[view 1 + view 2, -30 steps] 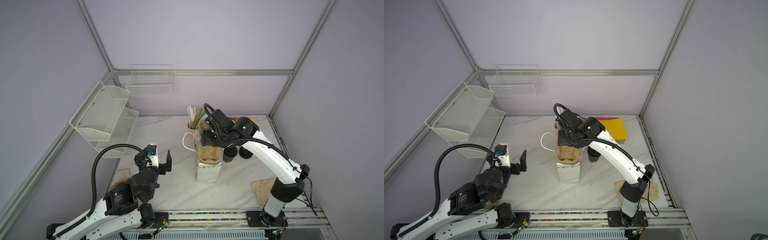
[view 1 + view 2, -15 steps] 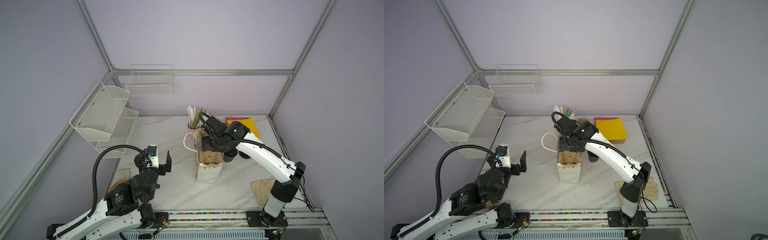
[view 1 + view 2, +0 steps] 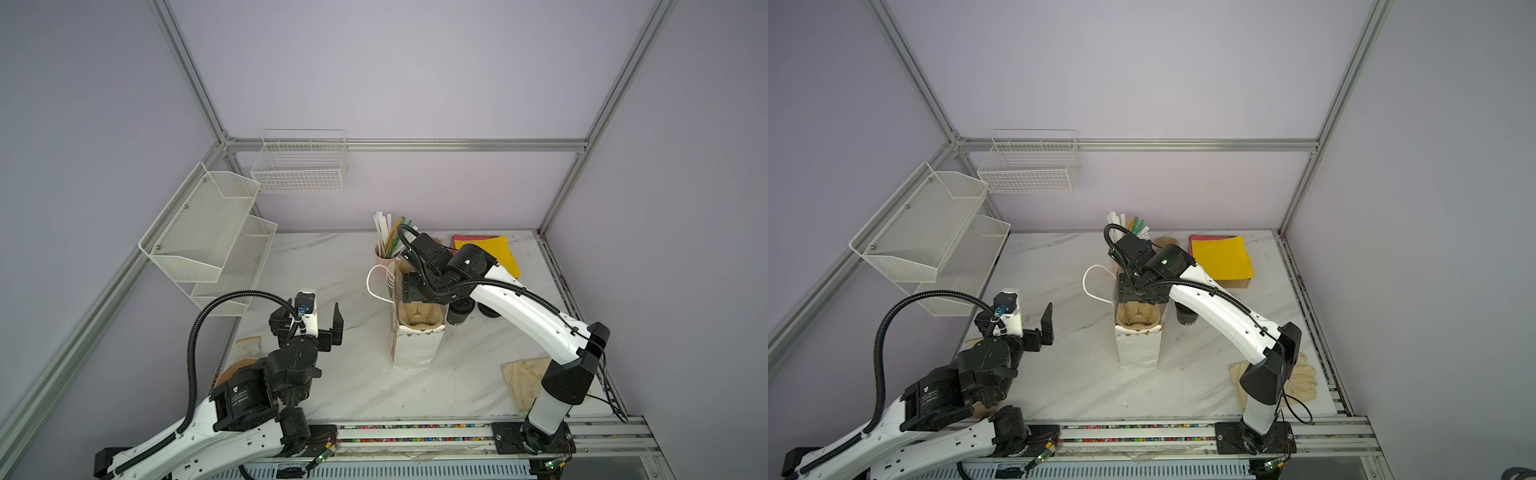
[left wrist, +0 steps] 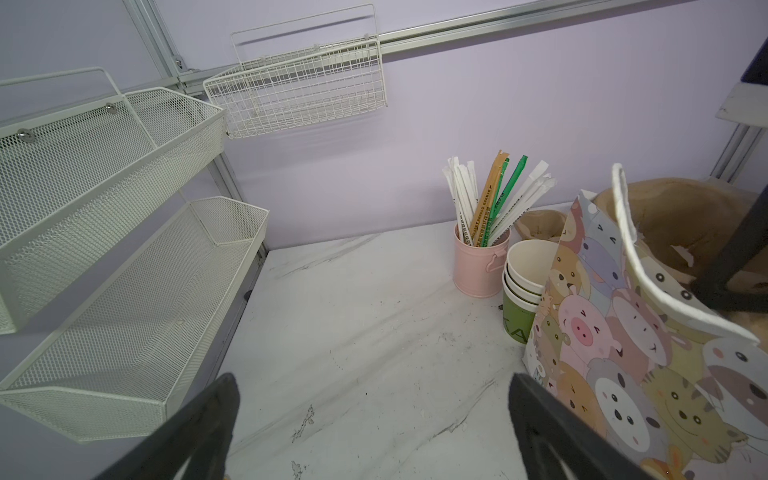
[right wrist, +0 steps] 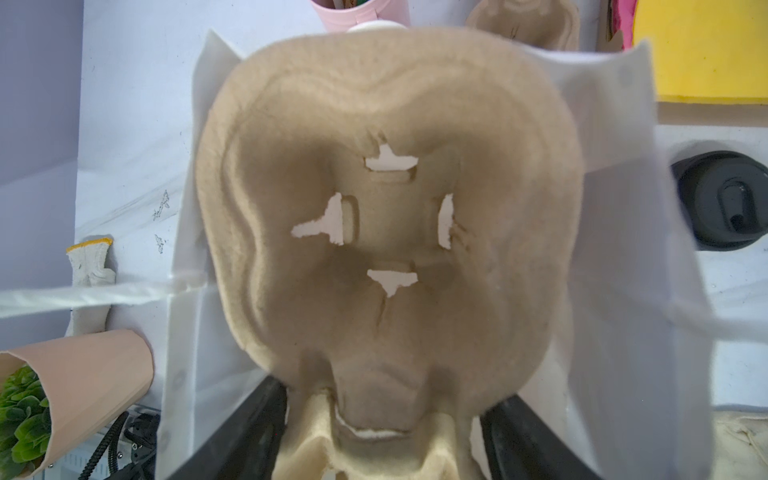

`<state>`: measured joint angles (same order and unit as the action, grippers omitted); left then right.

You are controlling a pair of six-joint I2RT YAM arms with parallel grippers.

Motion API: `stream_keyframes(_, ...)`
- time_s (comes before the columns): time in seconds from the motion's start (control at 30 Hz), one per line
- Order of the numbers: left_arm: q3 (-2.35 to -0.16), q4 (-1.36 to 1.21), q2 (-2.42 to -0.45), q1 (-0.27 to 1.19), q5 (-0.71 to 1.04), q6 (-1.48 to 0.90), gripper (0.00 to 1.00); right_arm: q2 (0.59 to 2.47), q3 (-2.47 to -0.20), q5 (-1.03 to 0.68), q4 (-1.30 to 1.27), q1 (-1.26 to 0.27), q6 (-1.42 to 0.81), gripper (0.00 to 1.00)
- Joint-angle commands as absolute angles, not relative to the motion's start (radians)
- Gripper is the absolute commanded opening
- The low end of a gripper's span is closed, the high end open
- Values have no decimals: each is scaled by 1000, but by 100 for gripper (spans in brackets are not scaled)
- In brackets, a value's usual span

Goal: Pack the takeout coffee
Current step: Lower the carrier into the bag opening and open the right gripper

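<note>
The right gripper (image 5: pixel 386 399) has come down in the last second. The brown cup carrier (image 3: pixel 419 318), which it held above the paper bag (image 3: pixel 415 351), now sits in the mouth of the bag. Its fingers stand fairly wide and clamp the narrow neck of the carrier from both sides.

I think the bag is now almost ready for the drink, but the drink is not packed yet. The coffee cup (image 3: pixel 459 316) with its black lid (image 5: pixel 723 199) stands on the table (image 3: pixel 332 270), just beside the bag and outside it.

The left gripper (image 4: pixel 374 386) has not moved. Its fingers are spread wide and hold nothing.

I count:
- one bag
- one lidded coffee cup
- two carriers, with the second carrier (image 4: pixel 538 224) on the table behind the bag
- three stacked green cups (image 4: pixel 523 270)
- one pink cup of straws (image 4: pixel 478 262)
</note>
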<state>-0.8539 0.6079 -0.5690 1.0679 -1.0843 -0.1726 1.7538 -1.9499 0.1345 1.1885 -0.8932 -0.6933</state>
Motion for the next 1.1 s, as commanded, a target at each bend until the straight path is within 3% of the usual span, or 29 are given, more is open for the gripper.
stream_keyframes(0.0,-822,594,-564,1069,-1106,-178,100,1764,-1962,152,1175,-881,-685,74)
stream_keyframes(1.07,-825,601,-585,1069,-1108,-169,100,1742,-1802,132,1105,-867,-698,73)
